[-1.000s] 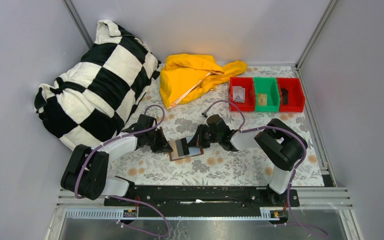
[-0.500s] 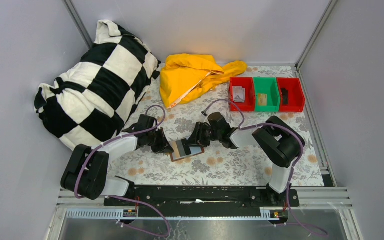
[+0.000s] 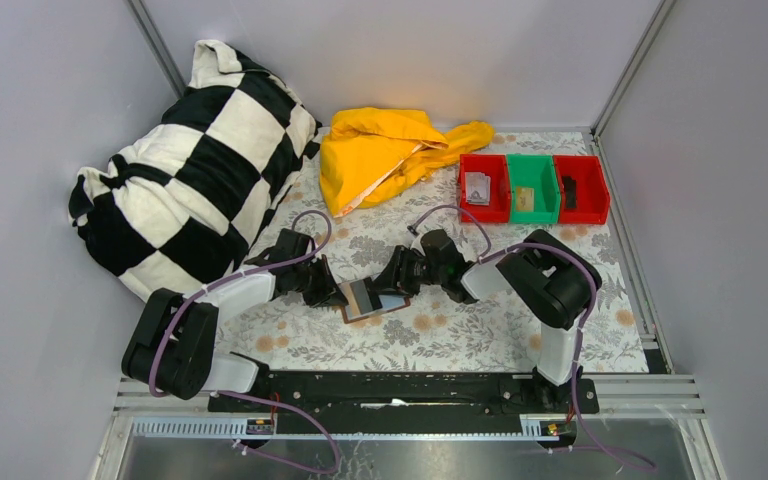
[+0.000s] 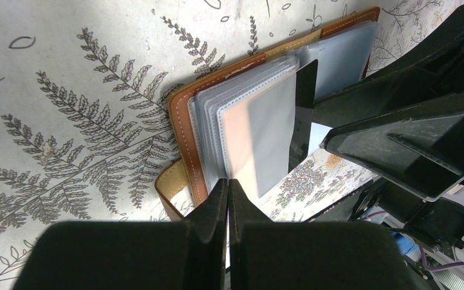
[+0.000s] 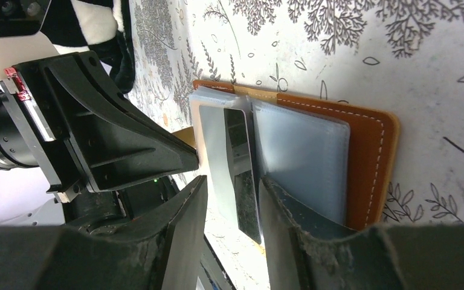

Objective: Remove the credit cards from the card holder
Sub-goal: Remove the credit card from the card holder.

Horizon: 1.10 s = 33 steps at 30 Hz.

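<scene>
The small brown leather-look bifold card holder [image 3: 368, 301] lies open on the pale floral-print tablecloth [image 3: 440, 335], between the two arms' tools. The left gripper [image 4: 228, 185] has its black fingers pressed together with nothing between them. Its tips are at the near edge of the holder's clear plastic sleeves [image 4: 266, 90] (whether they actually touch cannot be told). A flat tan card [image 4: 237, 145] sits in the front sleeve. The right gripper [image 5: 232, 181] has its jaws apart, one on each side of a thin dark rectangular card [image 5: 243, 172]. This card lies nearly flat, sticking partly out of its sleeve toward the fold between the two stacks of sleeves, and a gap shows beside it. Three small plastic bins [image 3: 533, 188], red, green and red, sit at the far side of the cloth, well apart from the holder.
</scene>
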Tool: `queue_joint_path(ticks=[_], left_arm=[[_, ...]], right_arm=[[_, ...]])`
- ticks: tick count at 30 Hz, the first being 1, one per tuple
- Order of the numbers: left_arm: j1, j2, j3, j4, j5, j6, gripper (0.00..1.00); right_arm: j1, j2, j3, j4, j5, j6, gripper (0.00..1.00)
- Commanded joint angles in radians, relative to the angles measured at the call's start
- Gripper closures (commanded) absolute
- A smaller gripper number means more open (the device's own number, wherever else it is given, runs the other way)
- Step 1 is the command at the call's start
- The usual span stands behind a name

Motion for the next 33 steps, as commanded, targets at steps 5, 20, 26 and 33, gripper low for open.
queue_joint_path(ticks=[5,20,26,33], left_arm=[[-0.005,0.002,0.003,0.036,0.015,0.013,1.00],[-0.011,0.039,0.002,0.060,0.036,0.011,1.00],[-0.029,0.000,0.018,0.053,0.035,0.017,1.00],[-0.074,-0.113,0.143,-0.059,-0.032,0.050,0.97]], right_arm=[[-0.028,-0.033,-0.026,-0.089,0.033,-0.053,0.54],[-0.029,0.055,-0.060,0.060,-0.056,0.019,0.55],[-0.029,0.061,-0.069,0.070,-0.056,0.019,0.55],[-0.029,0.066,-0.051,0.047,-0.057,0.006,0.69]])
